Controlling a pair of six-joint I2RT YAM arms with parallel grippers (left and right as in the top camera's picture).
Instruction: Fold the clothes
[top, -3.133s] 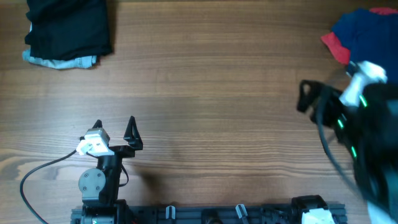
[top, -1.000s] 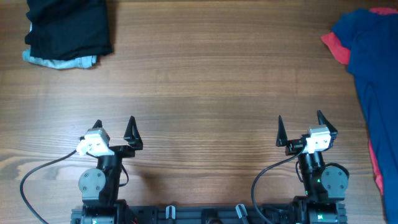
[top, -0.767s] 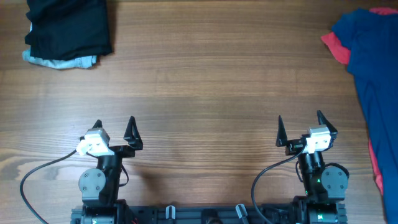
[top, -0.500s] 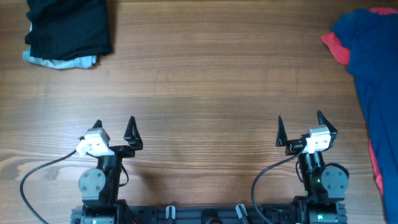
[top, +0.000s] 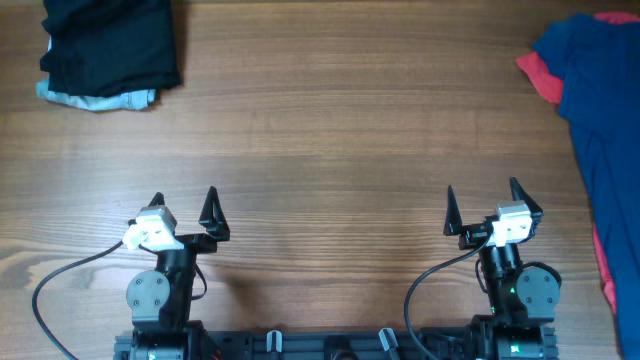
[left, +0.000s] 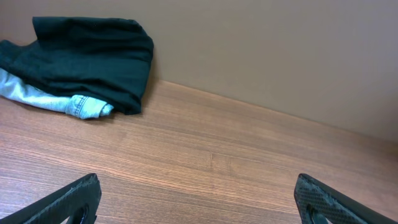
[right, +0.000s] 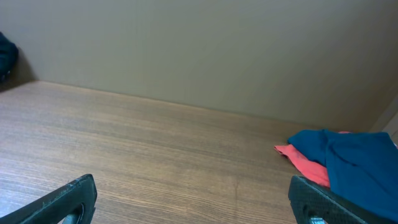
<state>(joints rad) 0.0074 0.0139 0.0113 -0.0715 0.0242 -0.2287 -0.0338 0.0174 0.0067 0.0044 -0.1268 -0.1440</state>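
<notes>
The brown tabletop (top: 330, 130) is wood with a fine straight grain and a smooth, low-sheen finish. The black folded garment (top: 110, 45) is soft matt cloth. The pale blue piece (left: 81, 106) under it looks like faded denim with a stitched hem. The dark blue garment (top: 600, 150) and the red garment (top: 538, 73) are limp matt cloth. The fingers (left: 68, 199) of the left tool (top: 184, 195) and the right tool (top: 481, 186) are matt black with a fine cross-hatched texture, plastic by the look. The beige wall (left: 280, 56) is plain and matt.
</notes>
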